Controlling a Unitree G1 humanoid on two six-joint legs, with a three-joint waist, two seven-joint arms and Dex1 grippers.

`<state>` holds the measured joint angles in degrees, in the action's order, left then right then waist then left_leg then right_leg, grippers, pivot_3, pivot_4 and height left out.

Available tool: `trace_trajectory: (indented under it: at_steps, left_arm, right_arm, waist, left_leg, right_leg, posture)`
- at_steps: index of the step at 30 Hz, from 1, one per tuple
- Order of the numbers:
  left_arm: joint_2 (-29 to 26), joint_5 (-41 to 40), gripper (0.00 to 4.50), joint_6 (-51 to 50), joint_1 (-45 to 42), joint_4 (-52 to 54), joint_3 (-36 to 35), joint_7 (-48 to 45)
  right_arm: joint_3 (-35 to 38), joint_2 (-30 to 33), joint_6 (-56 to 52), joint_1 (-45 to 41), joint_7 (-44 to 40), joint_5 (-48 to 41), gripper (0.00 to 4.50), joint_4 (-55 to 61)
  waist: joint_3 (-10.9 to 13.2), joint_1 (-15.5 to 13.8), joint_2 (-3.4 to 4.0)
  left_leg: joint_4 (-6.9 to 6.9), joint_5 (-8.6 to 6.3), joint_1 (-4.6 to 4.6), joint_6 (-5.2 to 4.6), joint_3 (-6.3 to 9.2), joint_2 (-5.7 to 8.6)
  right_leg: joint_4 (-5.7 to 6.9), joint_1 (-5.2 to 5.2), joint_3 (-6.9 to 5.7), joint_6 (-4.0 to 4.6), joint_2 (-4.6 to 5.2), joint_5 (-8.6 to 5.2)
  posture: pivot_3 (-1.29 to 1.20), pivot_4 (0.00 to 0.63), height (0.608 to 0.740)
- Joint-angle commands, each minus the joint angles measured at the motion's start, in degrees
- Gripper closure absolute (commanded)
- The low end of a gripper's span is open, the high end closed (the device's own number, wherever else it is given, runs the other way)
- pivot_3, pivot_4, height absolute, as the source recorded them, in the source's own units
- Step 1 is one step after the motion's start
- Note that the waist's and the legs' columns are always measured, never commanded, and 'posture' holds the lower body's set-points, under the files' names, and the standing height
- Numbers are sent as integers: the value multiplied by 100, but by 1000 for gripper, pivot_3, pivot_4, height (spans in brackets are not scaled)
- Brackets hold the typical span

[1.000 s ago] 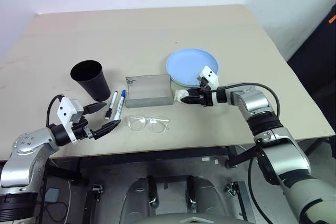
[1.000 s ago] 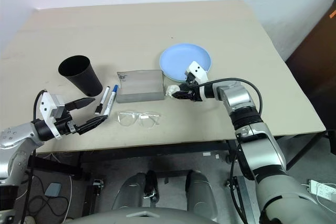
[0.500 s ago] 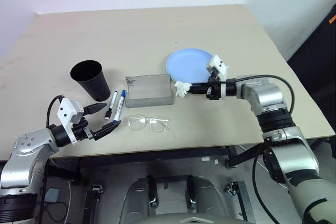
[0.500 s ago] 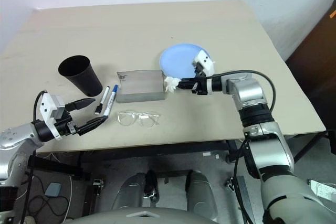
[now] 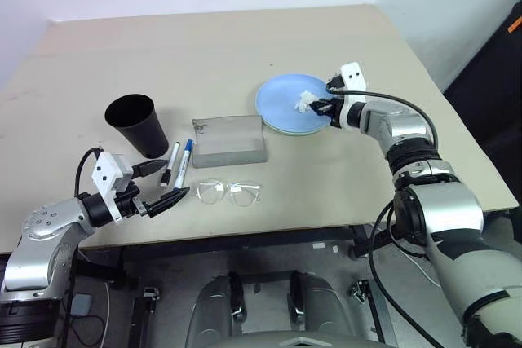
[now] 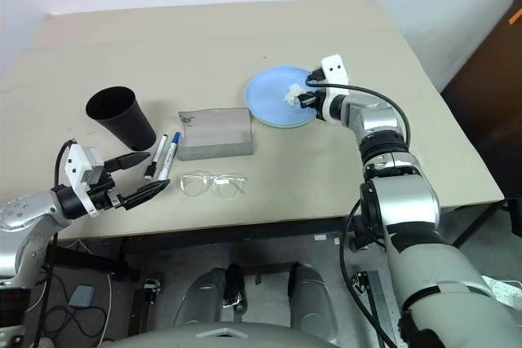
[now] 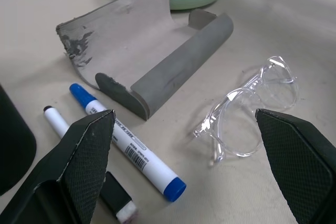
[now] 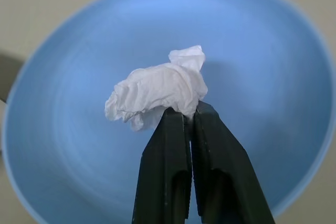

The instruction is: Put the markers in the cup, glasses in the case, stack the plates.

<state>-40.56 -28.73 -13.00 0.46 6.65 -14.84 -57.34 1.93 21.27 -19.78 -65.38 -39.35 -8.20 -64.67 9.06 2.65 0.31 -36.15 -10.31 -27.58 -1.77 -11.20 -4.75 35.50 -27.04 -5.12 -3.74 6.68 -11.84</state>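
Observation:
The blue plate (image 5: 281, 102) rests on the pale green plate (image 7: 176, 1) at the table's right middle. My right gripper (image 5: 316, 105) is shut on a white paper wad (image 8: 160, 90) and holds it just above the blue plate's bowl. The grey case (image 5: 229, 141) lies open at the centre, with the clear glasses (image 5: 229, 193) in front of it. The black-capped marker (image 5: 171, 163) and the blue-capped marker (image 5: 183, 162) lie side by side between the case and the black cup (image 5: 136, 124). My left gripper (image 5: 175, 178) hangs open just in front of the markers, holding nothing.
The table's front edge (image 5: 269, 230) runs close below the glasses and my left gripper. The beige tabletop (image 5: 212, 55) stretches wide behind the cup, case and plates.
My right gripper shut on the paper wad beside the case, lifted it and carried it back and right over the blue plate. The left arm has kept still.

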Motion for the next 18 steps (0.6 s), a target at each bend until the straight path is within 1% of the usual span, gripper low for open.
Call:
trace_trajectory:
  at_steps: [1, 2, 3, 6, 10, 11, 14, 15, 16, 18]
  left_arm:
    - [-55, -18, 0, 110, 50, 66, -154, -35]
    - [-60, -22, 0, 106, 46, 64, -158, -35]
    - [-67, -27, 0, 99, 41, 67, -161, -38]
    - [-90, -34, 0, 93, 25, 51, -165, -60]
    - [-113, -62, 0, 118, -49, -74, -248, -92]
    - [-120, -78, 0, 115, -57, -96, -272, -108]
    - [-165, -100, 0, 128, -31, -158, -358, -192]
    - [-174, -100, 0, 136, -26, -177, -375, -212]
    - [-179, -185, 0, 72, 0, -133, -459, -223]
    - [-205, -486, 0, -204, 61, 60, -661, -226]
  right_arm:
    - [256, -12, -88, -398, -72, -125, 3418, -72]
    - [287, -17, -139, -418, -157, -148, 3036, -72]
    - [296, -16, -174, -428, -243, -149, 2774, -48]
    - [291, 18, -230, -456, -398, -122, 1648, 63]
    - [158, 157, -258, -431, -858, -73, 254, 473]
    - [150, 182, -340, -392, -1060, -137, 25, 718]
    - [28, 210, -944, -161, -1779, -435, 25, 1867]
    - [-17, 215, -1107, -80, -1902, -486, 25, 2161]
    - [-275, 283, -1490, 57, -2303, -580, 25, 2718]
    - [-608, 338, -2104, 243, -2725, -747, 25, 3499]
  waist:
    - [0, 10, 0]
    - [0, 10, 0]
    - [0, 8, 0]
    - [0, 7, 0]
    - [0, -2, 1]
    - [0, -2, 0]
    - [0, -2, 0]
    - [0, -3, 0]
    - [0, -1, 0]
    - [0, 3, 0]
  left_leg:
    - [-2, 0, 1, 0, 0, 0]
    - [-3, 0, 5, 0, 0, -1]
    - [-4, 0, 9, 0, 1, -2]
    - [-4, 0, 16, 1, 7, -6]
    - [-8, 0, 16, 1, 8, -6]
    - [-9, 0, 15, 1, 8, -6]
    - [-9, 0, 13, 1, 9, -6]
    - [-8, 0, 13, 1, 10, -6]
    - [-8, 0, 13, 1, 12, -7]
    - [-7, 0, 12, 1, 13, -8]
  right_leg:
    - [3, 0, 0, 0, -1, 0]
    - [5, 2, 0, 0, -3, 0]
    - [7, 4, 0, 0, -4, 0]
    - [22, 1, 0, 1, -3, -1]
    - [39, -16, 0, 2, 3, -1]
    - [42, -16, 0, 2, 5, -1]
    - [44, -16, 0, 2, 5, -1]
    - [44, -17, 0, 2, 5, -1]
    - [44, -17, 0, 2, 5, -2]
    - [43, -20, 0, 3, 5, -2]
  posture:
    - [0, 150, 711]
    - [0, 150, 711]
    - [0, 150, 711]
    - [0, 150, 711]
    - [0, 150, 711]
    - [0, 150, 711]
    - [0, 150, 711]
    - [0, 150, 711]
    - [0, 150, 711]
    - [0, 150, 711]
